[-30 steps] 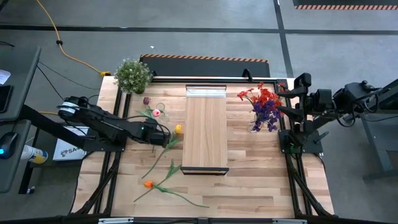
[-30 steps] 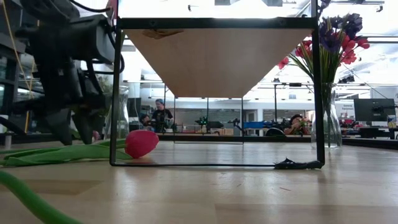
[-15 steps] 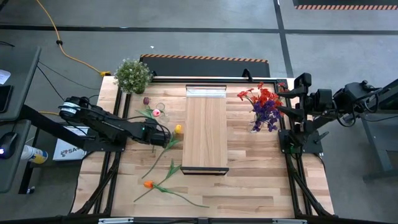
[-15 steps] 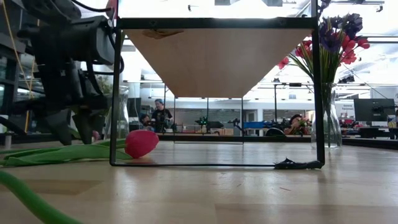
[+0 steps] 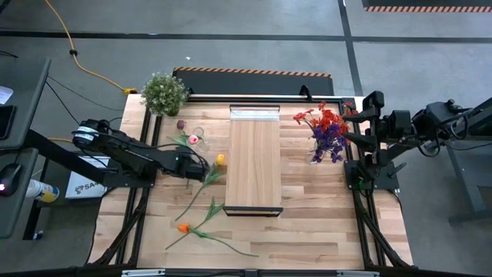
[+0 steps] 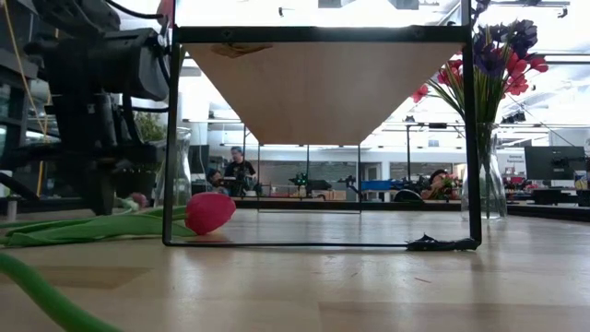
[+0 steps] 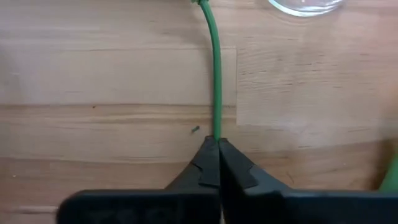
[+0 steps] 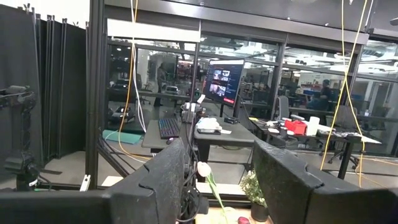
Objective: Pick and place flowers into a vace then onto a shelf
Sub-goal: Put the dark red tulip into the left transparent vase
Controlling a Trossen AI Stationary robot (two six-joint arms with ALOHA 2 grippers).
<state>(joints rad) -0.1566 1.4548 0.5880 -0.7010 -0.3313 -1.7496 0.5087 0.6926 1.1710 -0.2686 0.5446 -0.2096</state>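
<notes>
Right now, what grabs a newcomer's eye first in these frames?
The red and purple bouquet in its vase, right of the shelf. Next, the left gripper low over the table left of the shelf, shut on a green flower stem. The right gripper waits open at the table's right edge.

Green stem (image 7: 215, 68) cut off by the left wrist view's edge, head unseen; lower end hidden between the left gripper (image 7: 218, 144) tips. Glass rim (image 7: 305, 5) cropped likewise. Shelf (image 6: 323, 88) top surface hidden in the low view.
</notes>
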